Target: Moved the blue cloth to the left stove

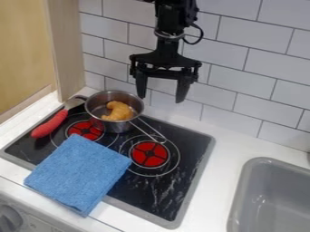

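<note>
Grasping looks due: the claw (161,98) hangs open, empty, and needs to drop to the cloth (79,171), partly off the stove (192,142).

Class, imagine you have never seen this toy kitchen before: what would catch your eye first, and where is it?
The bright blue cloth stands out most, lying across the stove's near left edge and onto the counter. Behind it, a metal pot holds a golden croissant-shaped thing. Above, the black gripper hangs against white tiles, fingers spread apart.
</note>
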### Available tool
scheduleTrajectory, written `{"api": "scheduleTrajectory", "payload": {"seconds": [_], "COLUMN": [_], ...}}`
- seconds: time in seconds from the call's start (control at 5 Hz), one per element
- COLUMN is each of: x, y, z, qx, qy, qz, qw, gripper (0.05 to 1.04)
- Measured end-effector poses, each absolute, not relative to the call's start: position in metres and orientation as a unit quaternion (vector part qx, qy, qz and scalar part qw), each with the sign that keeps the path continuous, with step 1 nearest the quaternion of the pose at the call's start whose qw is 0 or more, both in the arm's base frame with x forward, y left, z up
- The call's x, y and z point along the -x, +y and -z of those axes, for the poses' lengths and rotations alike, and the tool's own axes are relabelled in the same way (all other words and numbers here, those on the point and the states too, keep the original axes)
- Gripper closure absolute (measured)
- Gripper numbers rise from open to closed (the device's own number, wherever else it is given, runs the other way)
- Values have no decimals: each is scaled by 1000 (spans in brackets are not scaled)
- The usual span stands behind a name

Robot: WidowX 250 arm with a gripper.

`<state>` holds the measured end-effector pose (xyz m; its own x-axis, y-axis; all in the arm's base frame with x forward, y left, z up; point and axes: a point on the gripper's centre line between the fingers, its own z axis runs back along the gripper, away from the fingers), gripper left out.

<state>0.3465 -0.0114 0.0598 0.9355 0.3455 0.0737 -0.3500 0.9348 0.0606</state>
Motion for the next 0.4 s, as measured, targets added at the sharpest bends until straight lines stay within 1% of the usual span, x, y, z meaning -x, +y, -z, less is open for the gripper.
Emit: {"api": "scheduleTrajectory", "payload": {"seconds": [0.2,0.4], "x": [-334,-324], "y": [-13,-15], "z": [-44,-42], "qx": [-41,-35], "qy": [0,30], "qz": [-173,-145], "qw": [984,988], "gripper": [83,83]}}
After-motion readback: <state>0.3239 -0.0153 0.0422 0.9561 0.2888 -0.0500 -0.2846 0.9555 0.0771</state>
